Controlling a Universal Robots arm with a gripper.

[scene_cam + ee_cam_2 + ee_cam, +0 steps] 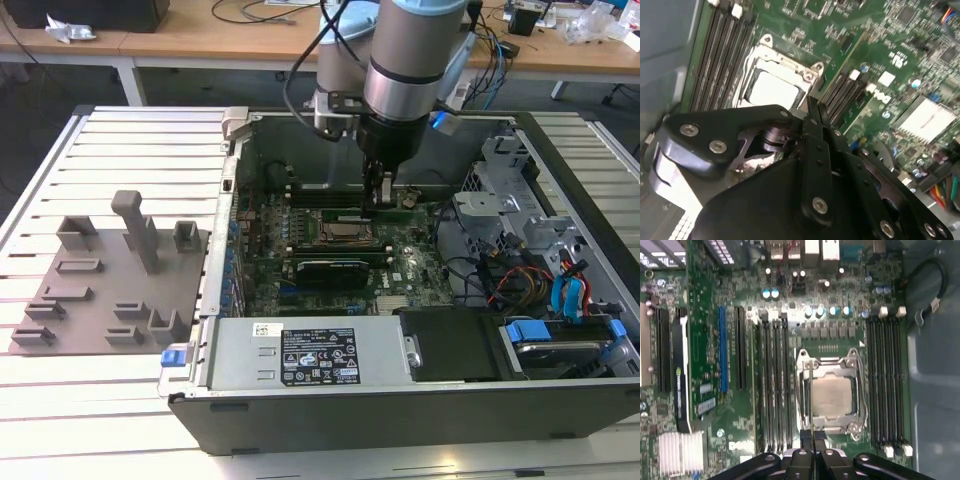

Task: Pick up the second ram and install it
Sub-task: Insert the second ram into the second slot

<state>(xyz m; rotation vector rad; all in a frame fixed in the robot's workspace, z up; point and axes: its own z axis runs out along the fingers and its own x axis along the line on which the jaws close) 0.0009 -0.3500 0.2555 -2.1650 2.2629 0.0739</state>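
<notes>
The second ram (pixel 811 395), a thin green stick, sits pinched edge-on in the black gripper (pixel 809 442) at lower centre, needing square alignment over the slots.

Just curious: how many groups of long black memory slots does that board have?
2: one bank beside the processor socket, another on its opposite side. The tool may hide others.

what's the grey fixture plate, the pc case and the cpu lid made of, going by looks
Fixture plate: likely matte grey plastic; uniform dull colour, blocky moulded-looking posts.
PC case: apparently painted or coated sheet metal; thin folded dark walls.
CPU lid: looks like bare metal with a satin silvery sheen, held in a shiny metal socket frame.
</notes>
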